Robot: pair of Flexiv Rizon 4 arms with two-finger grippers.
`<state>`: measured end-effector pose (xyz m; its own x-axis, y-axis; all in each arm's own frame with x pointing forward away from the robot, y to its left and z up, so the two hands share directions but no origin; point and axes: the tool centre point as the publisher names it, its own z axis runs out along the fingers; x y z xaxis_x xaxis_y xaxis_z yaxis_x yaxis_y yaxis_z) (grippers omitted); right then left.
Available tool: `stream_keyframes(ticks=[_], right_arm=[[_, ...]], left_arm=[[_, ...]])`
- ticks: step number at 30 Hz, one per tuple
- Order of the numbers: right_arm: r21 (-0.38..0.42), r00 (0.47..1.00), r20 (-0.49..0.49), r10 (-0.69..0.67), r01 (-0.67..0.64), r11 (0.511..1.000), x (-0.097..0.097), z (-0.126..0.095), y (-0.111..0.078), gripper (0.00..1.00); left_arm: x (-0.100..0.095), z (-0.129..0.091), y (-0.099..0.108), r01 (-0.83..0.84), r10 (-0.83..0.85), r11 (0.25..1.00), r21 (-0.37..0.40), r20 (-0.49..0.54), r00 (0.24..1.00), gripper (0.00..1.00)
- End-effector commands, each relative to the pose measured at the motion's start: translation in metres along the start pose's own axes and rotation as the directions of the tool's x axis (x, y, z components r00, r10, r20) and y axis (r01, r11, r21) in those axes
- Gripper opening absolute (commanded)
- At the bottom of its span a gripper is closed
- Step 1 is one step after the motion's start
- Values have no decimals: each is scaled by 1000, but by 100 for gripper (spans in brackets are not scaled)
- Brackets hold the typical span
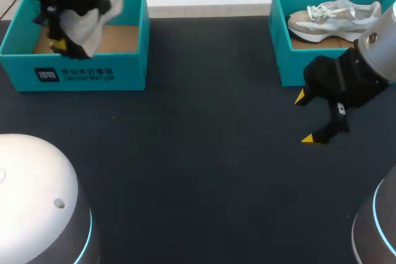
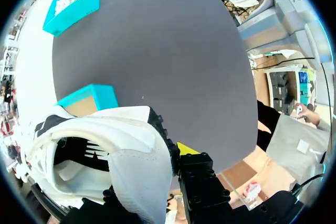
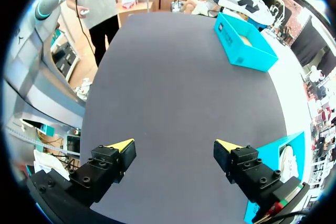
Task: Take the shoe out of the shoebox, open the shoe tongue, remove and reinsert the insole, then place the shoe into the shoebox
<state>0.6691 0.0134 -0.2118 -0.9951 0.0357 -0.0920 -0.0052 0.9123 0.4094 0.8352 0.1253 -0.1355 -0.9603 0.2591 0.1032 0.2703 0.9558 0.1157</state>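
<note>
Shoe (image 1: pixel 90 26) is recorded as a white sneaker with black side markings; in the left wrist view its opening is exposed and a pale interior is seen. It is held aloft directly above the left shoebox (image 1: pixel 74 72), clear of the box floor, and is grasped at its upper by the left gripper (image 1: pixel 60 44). The left shoebox is teal with black print on its near wall, and a brown cardboard floor is exposed within. A second teal shoebox (image 1: pixel 278 35) stands well to the right of the left shoebox, and a white and beige sneaker (image 1: pixel 334 18) is lying in it. The right gripper (image 1: pixel 304 119) hangs over the dark table (image 1: pixel 198 153), well apart from the left shoebox, with jaws spread wide and nothing gripped.
</note>
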Motion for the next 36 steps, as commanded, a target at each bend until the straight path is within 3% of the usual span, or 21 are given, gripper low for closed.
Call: stream_keyframes(ticks=[1,11,16,18,36], right_arm=[[1,1000,-1,0,0,1000,-1,1,0,100],[1,1000,-1,0,0,1000,-1,1,0,100],[1,1000,-1,0,0,1000,-1,1,0,100],[1,1000,-1,0,0,1000,-1,1,0,100],[1,1000,-1,0,0,1000,-1,1,0,100]], left_arm=[[-9,0,51,0,1,997,71,-14,1000,0],[-22,5,104,-9,11,999,51,-40,999,0],[-14,12,121,-119,121,992,33,-47,992,0],[-6,18,122,-183,182,983,-4,-57,982,0],[-6,18,122,-183,182,983,-4,-57,982,0]])
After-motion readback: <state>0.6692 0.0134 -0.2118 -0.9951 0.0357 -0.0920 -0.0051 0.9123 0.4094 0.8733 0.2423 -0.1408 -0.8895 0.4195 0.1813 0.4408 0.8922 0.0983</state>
